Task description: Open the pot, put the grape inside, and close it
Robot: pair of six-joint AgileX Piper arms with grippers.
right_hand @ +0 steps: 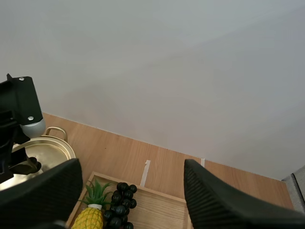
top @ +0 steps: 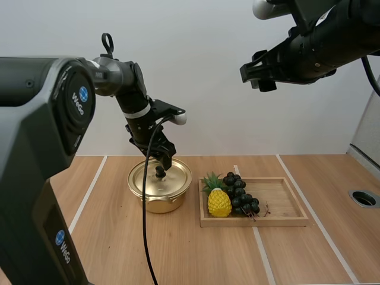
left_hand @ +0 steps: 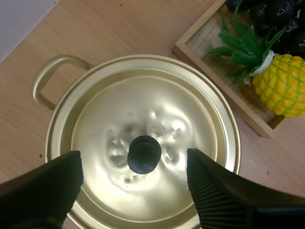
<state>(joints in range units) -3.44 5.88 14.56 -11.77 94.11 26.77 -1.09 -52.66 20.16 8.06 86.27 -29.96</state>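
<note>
1. Brass-coloured lid [left_hand: 181,109] is seen seated on the pot [top: 160,200], with the left gripper [left_hand: 134,167] poised over its black knob [left_hand: 144,153], jaws spread wide on either side and touching nothing.
2. The bunch of grapes [top: 242,196] is found on the wooden tray [top: 285,205], pressed against a toy pineapple [top: 219,203]. The right gripper [right_hand: 132,167] is held high above, jaws parted and empty.
3. A slip is judged the chief risk: if the small round knob were pinched off-centre, the lid could tilt and drop back, or the light pot could be dragged.
4. The tray's near corner lies just beside the pot rim, with the pineapple leaves close, so a lid swung that way could be snagged.
5. Bare table [top: 196,255] is left in front of the pot and on its handle [left_hand: 47,78] side, where the lid could be set down.
</note>
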